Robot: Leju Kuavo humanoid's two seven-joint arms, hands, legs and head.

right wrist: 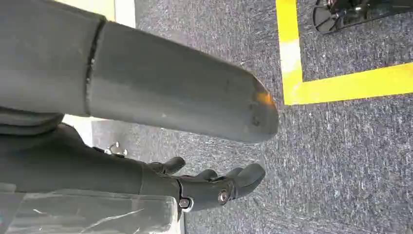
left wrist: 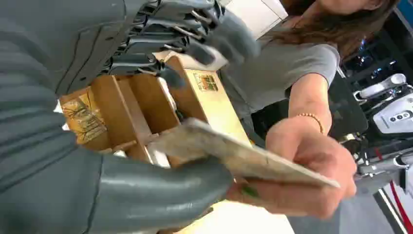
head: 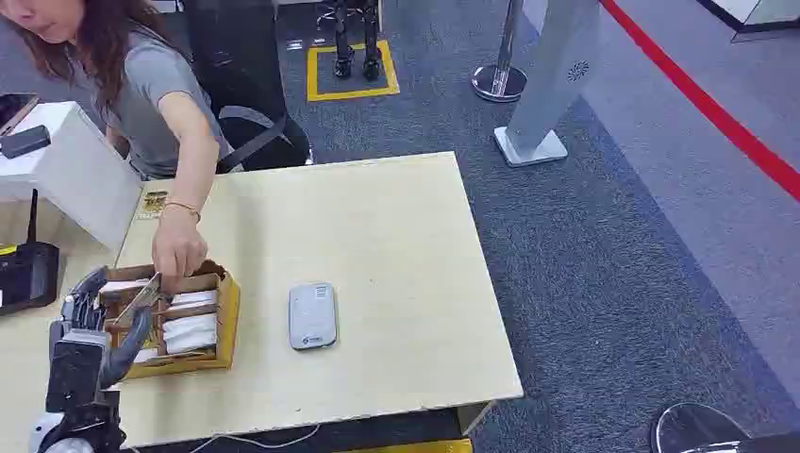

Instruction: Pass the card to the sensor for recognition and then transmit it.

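The card is thin, flat and pale beige with a light edge, tilted over the open cardboard box at the table's near-left part. The left wrist view shows it close: the left hand's thick grey thumb lies under one end while its darker fingers spread apart above, and a person's hand grips the other end; whether the robot's thumb truly clamps the card I cannot tell. The head view gives the wider layout instead: the left hand at the box's left side, the person's arm reaching down into the box, and the grey sensor lying flat just right of the box. The right wrist view shows the right hand over grey carpet, fingers loosely curled, holding nothing.
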